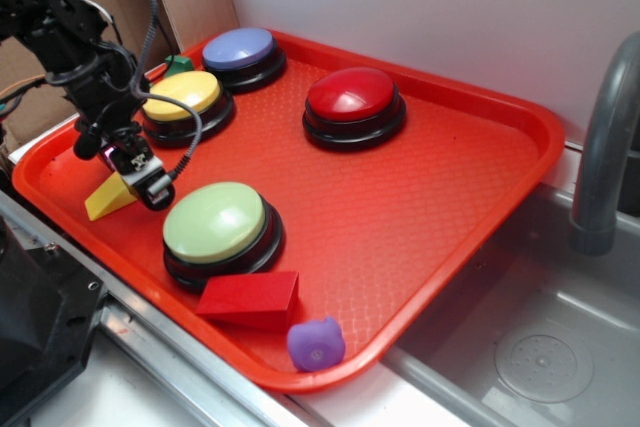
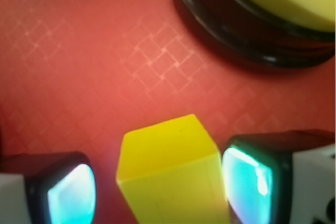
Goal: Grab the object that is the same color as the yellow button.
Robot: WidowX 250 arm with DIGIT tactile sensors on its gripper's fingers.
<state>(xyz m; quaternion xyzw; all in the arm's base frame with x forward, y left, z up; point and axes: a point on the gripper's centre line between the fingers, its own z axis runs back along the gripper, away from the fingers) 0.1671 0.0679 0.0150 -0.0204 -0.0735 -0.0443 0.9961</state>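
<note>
Your claw [image 2: 160, 192] is open astride the yellow wedge [image 2: 170, 174] lying on the red tray [image 1: 420, 207] near the yellow button [image 1: 183, 97]; squeeze its sloped faces off-centre and it could squirt free.

A red tray [image 1: 480, 207] is seen carrying a red button [image 1: 354, 97], a blue button [image 1: 240, 50] and a pale green button [image 1: 215, 222]. A red block [image 1: 252, 299] and a purple lump [image 1: 316, 343] lie near its front edge. A grey faucet [image 1: 603, 147] stands over a sink [image 1: 540, 347].
</note>
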